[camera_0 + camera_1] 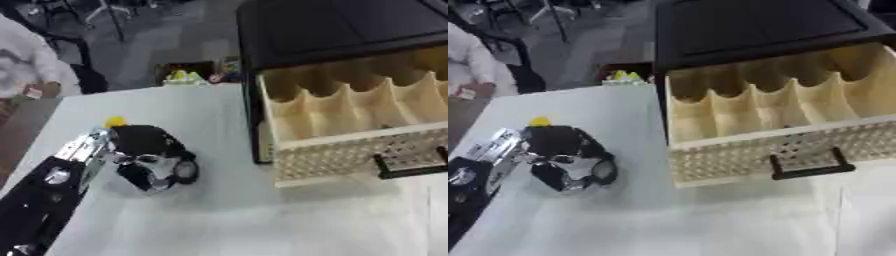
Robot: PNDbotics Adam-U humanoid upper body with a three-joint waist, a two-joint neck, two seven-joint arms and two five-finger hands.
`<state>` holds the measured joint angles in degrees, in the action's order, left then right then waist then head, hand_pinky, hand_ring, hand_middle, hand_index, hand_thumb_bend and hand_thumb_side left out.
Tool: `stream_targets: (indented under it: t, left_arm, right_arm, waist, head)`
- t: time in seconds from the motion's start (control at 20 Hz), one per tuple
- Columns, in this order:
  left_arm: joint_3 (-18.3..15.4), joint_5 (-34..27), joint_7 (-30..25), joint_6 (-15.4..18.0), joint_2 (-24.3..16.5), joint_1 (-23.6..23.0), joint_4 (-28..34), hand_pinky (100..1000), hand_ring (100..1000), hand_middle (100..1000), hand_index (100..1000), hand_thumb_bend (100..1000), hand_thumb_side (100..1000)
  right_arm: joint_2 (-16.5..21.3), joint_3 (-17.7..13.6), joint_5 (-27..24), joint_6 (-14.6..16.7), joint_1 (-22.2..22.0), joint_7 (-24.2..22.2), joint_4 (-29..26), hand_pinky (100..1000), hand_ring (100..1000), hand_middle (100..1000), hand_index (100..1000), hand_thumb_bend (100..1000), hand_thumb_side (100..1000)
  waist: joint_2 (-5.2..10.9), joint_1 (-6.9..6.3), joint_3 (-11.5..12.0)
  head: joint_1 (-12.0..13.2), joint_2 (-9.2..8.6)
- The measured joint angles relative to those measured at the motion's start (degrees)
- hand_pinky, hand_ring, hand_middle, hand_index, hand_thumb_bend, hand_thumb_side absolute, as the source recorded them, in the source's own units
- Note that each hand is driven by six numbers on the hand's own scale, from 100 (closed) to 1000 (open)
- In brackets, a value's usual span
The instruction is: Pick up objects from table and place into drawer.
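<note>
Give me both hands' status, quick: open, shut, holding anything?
Left hand: down on the table, fingers curled; whether it holds the yellow thing beside it cannot be told.
Right hand: not in view.

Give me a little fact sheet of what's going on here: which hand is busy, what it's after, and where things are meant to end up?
Working hand: left hand, fingers curled, low over the white table
Object: small yellow thing showing just behind the hand; cannot tell if it is held
Right hand: not in view
Drawer: cream drawer pulled open, black handle
Inside drawer: wavy dividers, no objects seen in the compartments
Cabinet: black top above the drawer
</note>
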<state>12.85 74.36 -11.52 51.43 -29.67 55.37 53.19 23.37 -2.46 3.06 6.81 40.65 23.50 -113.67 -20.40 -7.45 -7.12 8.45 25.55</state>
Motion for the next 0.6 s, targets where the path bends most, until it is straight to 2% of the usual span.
stream_targets:
  t: [0.6]
  left_arm:
    - [0.01,1.50,1.21,0.38,0.31,0.28,-0.73,699,759,752,1000,100,1000]
  right_arm:
    - [-0.01,-0.23,0.00,-0.17,-0.15,0.20,0.00,233,463,444,644,868,987]
  waist:
    - [0.21,-0.01,0.00]
  head:
    - [0.00,0.01]
